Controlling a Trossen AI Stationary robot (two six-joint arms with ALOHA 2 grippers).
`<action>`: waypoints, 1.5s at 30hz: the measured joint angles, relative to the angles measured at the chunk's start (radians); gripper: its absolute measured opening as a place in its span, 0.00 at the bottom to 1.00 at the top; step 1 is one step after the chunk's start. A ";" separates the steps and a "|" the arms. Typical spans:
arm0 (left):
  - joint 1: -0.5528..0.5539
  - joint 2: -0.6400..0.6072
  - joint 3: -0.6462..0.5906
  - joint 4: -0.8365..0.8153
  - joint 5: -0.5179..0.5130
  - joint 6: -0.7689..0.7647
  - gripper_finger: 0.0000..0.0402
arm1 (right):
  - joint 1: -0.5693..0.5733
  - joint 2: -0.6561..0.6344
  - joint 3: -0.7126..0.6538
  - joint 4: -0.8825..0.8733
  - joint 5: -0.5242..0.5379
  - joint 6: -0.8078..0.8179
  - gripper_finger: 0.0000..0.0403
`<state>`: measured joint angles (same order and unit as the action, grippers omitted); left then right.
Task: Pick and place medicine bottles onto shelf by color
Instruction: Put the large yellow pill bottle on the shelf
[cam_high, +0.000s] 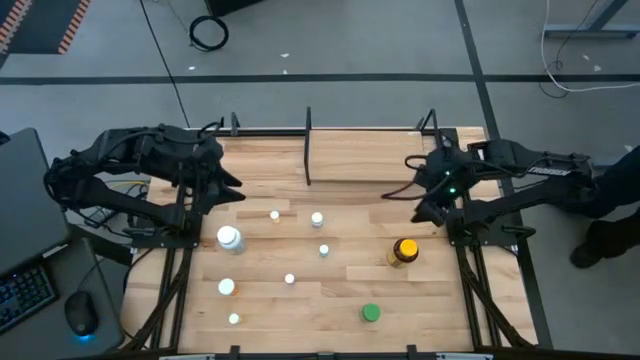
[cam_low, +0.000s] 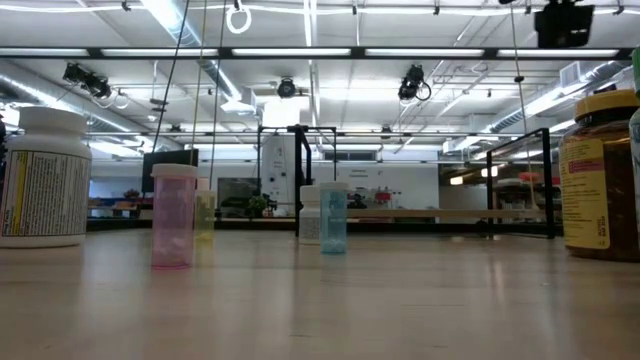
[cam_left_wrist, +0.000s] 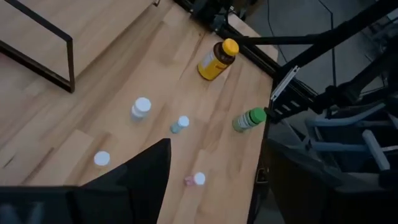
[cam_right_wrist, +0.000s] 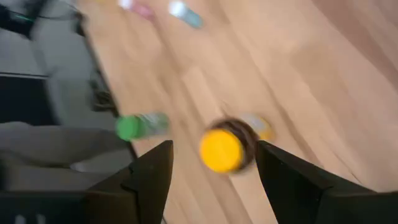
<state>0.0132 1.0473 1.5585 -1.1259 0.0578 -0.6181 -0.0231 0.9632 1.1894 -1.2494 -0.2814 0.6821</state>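
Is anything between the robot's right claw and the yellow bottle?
No. In the right wrist view, only bare wood lies between the open right gripper and the yellow bottle.

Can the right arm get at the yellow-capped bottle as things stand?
Probably yes. The right gripper hangs open above the yellow-capped bottle, nothing between them; the green bottle stands clear to one side.

Bright overhead strip lighting — soft shadows; right wrist view motion-blurred.
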 joint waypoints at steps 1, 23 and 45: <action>0.001 0.000 0.000 0.000 0.000 0.001 0.64 | 0.008 0.007 0.015 -0.033 0.011 0.008 0.59; -0.018 0.212 0.421 -0.071 -0.058 0.305 0.64 | 0.258 0.144 0.053 -0.211 -0.053 0.277 0.59; -0.031 0.362 0.595 -0.220 -0.053 0.277 0.64 | 0.553 0.155 0.053 -0.186 -0.030 0.784 0.59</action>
<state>-0.0174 1.4089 2.1537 -1.3457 0.0045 -0.3407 0.5296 1.1182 1.2423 -1.4355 -0.3114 1.4664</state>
